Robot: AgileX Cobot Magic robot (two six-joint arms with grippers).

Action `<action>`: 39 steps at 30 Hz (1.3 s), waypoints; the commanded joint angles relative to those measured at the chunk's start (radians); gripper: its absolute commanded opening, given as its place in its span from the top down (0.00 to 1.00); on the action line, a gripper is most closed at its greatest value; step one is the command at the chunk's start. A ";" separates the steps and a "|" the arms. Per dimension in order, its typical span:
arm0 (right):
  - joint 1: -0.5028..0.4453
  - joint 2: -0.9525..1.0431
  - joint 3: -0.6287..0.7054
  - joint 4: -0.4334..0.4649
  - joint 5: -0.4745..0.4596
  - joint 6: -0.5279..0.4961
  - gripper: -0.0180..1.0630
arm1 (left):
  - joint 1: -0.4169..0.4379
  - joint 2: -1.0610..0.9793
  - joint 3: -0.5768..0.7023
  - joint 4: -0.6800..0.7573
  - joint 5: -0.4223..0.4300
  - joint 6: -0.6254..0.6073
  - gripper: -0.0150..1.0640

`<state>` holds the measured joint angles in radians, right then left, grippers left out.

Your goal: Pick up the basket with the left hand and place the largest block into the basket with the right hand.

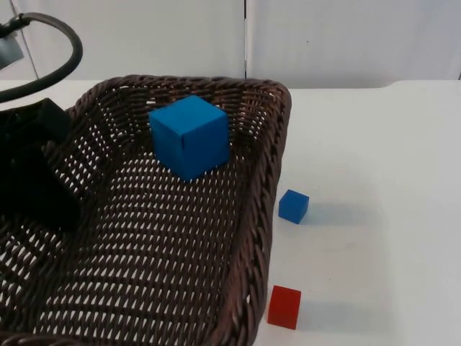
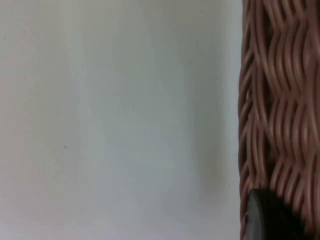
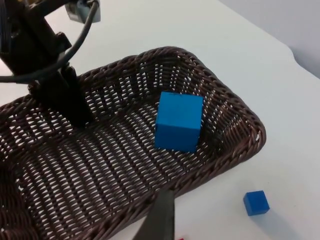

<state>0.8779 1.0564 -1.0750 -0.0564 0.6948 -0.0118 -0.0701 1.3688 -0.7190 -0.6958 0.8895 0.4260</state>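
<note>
red block (image 1: 284, 307): nearest in the top view, on the worktop (image 1: 374, 180) just beside the basket's outer wall, small and untouched.
small blue block (image 1: 293, 206): a little farther along the same wall, also on the worktop, apart from the red one.
basket (image 1: 265, 216): dark brown wicker, tilted a little, its floor open to view.
left gripper (image 1: 43, 173): black, at the basket's left side; it appears to be what carries the basket, with weave running close past its fingertip in the left wrist view. I cannot tell how its jaws stand.
large blue block (image 1: 189, 135): the largest of the three, inside the basket on the woven floor toward the far wall, touching nothing but the weave.
right gripper (image 3: 159, 220): above the basket's near rim, looking down on the block; its jaws hold nothing, but whether they are spread I cannot tell.
step in hand: the drop looks done, so the right arm should clear.
doing it well: lift straight up before swinging out, so no finger clips the rim; keep the left arm level so the block does not slide.
</note>
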 commanded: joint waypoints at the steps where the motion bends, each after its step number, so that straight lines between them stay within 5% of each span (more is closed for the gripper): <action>1: 0.006 -0.007 0.002 -0.012 0.000 -0.002 0.27 | -0.005 -0.004 -0.004 -0.048 -0.016 -0.005 0.99; 19: 0.006 -0.026 0.002 -0.029 0.024 -0.004 0.27 | -0.005 -0.004 -0.004 -0.048 -0.021 -0.005 0.99; 31: 0.006 -0.026 0.002 -0.029 0.030 -0.004 0.27 | -0.005 0.044 -0.004 -0.054 -0.156 0.007 0.99; 39: 0.006 -0.026 0.002 -0.029 0.031 -0.004 0.27 | 0.002 0.250 -0.039 -0.064 -0.278 0.091 0.99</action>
<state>0.8779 1.0368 -1.0750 -0.0787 0.7270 -0.0139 -0.0701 1.5835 -0.7336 -0.7128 0.6417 0.4932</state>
